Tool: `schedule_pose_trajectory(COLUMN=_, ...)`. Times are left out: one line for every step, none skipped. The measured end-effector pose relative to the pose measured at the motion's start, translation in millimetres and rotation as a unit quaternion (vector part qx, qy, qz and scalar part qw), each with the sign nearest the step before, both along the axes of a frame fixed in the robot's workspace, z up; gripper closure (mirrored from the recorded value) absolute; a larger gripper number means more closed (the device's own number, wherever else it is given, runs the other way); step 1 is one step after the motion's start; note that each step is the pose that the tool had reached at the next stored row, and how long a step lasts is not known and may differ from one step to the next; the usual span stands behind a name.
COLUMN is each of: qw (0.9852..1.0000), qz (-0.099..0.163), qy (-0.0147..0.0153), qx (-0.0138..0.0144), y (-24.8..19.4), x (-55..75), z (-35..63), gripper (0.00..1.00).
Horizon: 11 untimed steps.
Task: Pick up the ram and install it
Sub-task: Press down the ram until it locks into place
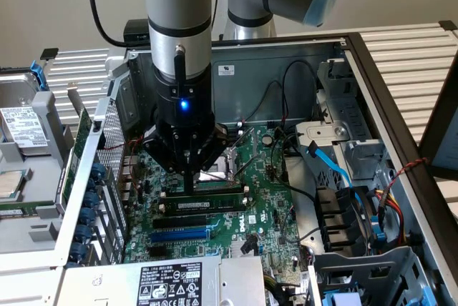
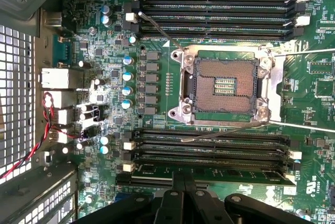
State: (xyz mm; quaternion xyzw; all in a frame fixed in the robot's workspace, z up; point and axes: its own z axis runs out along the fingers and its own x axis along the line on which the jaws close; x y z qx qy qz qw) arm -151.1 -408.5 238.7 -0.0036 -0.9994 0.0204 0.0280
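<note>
Exterior view: the arm reaches down into an open computer case [image 1: 401,99], and its gripper [image 1: 189,181] stands over the motherboard [image 1: 257,199] with its fingers drawn together to a narrow tip. That tip presses on the top edge of the ram [image 1: 204,194], a thin green stick standing on edge in a black slot just below the empty processor socket [image 1: 218,170]. The stick has a white label [image 1: 197,206] on its side toward the camera, and beyond that lies a long blue slot [image 1: 180,234]. Blue cables [image 1: 333,170] run along the case wall on the exterior view's right. Wrist view: the closed fingers [image 2: 183,192] come down onto the ram [image 2: 209,174], which lies along the slot nearest the gripper, its green board and dark chips showing on either side of them. The fingers touch its top edge rather than clasp its sides. The square processor socket [image 2: 225,85] sits between this bank of slots and another bank of black slots with white end clips [image 2: 214,12].
</note>
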Motion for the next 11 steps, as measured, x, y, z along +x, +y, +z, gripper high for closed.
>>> schedule_pose_trajectory(qw=1.0, qz=0.0, qy=-0.0018, qx=-0.0005, y=0.1, x=-0.1, z=-0.1, gripper=0.89)
schedule_pose_trajectory(qw=1.0, qz=0.0, qy=-0.0044, qx=-0.001, y=0.0, x=0.0, z=-0.1, gripper=0.89)
schedule_pose_trajectory(qw=1.0, qz=0.0, qy=-0.0066, qx=-0.0013, y=0.0, x=0.0, z=-0.1, gripper=0.89)
schedule_pose_trajectory(qw=1.0, qz=0.0, qy=-0.0077, qx=-0.0014, y=0.0, x=0.1, z=-0.1, gripper=0.89)
schedule_pose_trajectory(qw=1.0, qz=0.0, qy=-0.0097, qx=-0.0017, y=0.0, x=0.0, z=0.0, gripper=0.89)
schedule_pose_trajectory(qw=0.9999, qz=0.0, qy=-0.0123, qx=-0.0018, y=0.0, x=0.0, z=0.0, gripper=0.89)
schedule_pose_trajectory(qw=0.9999, qz=0.0, qy=-0.0127, qx=-0.0018, y=0.0, x=0.1, z=0.0, gripper=0.89)
schedule_pose_trajectory(qw=0.9999, qz=0.0, qy=-0.0127, qx=-0.0018, y=0.0, x=0.1, z=0.0, gripper=0.89)
schedule_pose_trajectory(qw=0.9999, qz=0.0, qy=-0.0128, qx=-0.0018, y=0.0, x=0.1, z=-0.1, gripper=0.89)
schedule_pose_trajectory(qw=0.9999, qz=0.0, qy=-0.0127, qx=-0.0018, y=0.0, x=0.1, z=0.0, gripper=0.89)
schedule_pose_trajectory(qw=0.9999, qz=0.0, qy=-0.0132, qx=-0.0018, y=0.0, x=0.1, z=-0.1, gripper=0.89)
